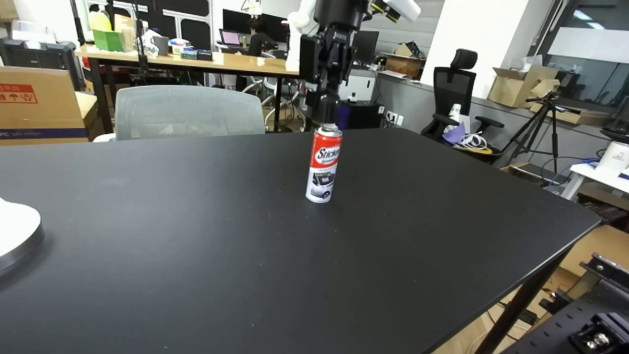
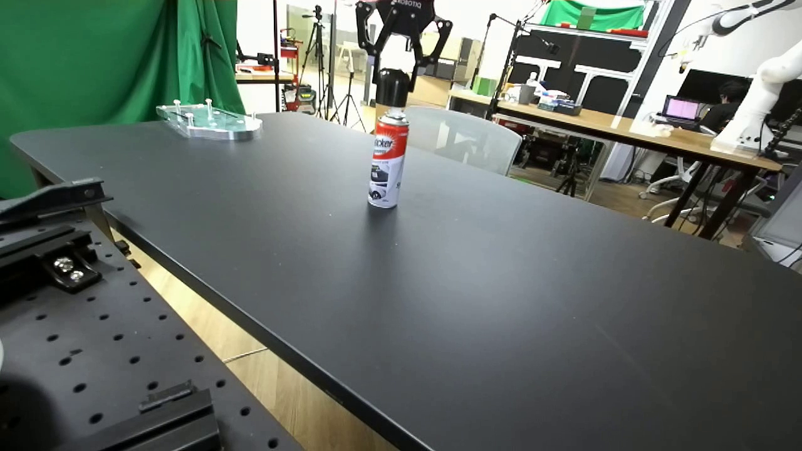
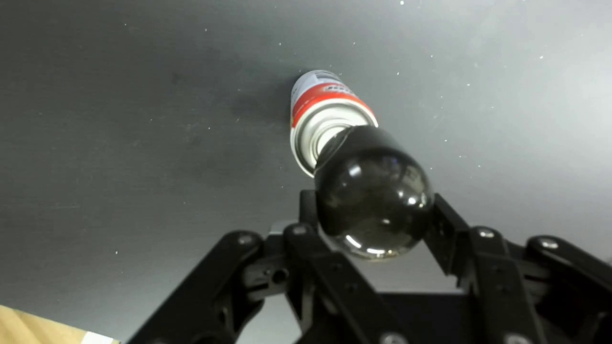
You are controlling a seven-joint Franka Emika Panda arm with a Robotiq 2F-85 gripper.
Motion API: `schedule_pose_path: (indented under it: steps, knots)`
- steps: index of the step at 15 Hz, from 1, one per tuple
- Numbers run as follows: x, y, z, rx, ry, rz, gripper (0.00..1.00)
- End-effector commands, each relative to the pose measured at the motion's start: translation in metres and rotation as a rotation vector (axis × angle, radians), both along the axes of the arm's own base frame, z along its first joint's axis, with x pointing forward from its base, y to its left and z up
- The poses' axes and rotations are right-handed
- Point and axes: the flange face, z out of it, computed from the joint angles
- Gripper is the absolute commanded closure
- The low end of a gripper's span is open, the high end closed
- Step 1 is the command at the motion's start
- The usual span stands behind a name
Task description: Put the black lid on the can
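Two fingers (image 3: 447, 234) drawn in on the black lid (image 3: 375, 200), holding it by its sides | can (image 2: 385, 172) upright on the dark table (image 2: 501, 282), long axis vertical, just below the lid in both exterior views | can's top toward eleven o'clock from lid in wrist view | probably next: check centring, then lower

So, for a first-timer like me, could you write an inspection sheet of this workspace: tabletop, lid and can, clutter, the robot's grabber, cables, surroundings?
Surface: black tabletop, lightly speckled.
Job's things: can upright; black lid over its top, not yet seated; whether they touch is unclear.
Clutter: low plate with white pegs on the tabletop.
Gripper: closed on the lid's sides.
Cables: white coil, apparently cable, on the black office chair.
Surroundings: grey mesh chair, green curtain, cardboard box, person.
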Motion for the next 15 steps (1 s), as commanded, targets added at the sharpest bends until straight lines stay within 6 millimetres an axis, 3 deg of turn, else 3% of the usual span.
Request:
schedule_pose_path:
  steps: [1,15]
  knots:
    - [0.005,0.000,0.004,-0.014,-0.005,-0.032,0.68]
    - [0.003,-0.020,-0.012,-0.024,0.023,-0.068,0.68]
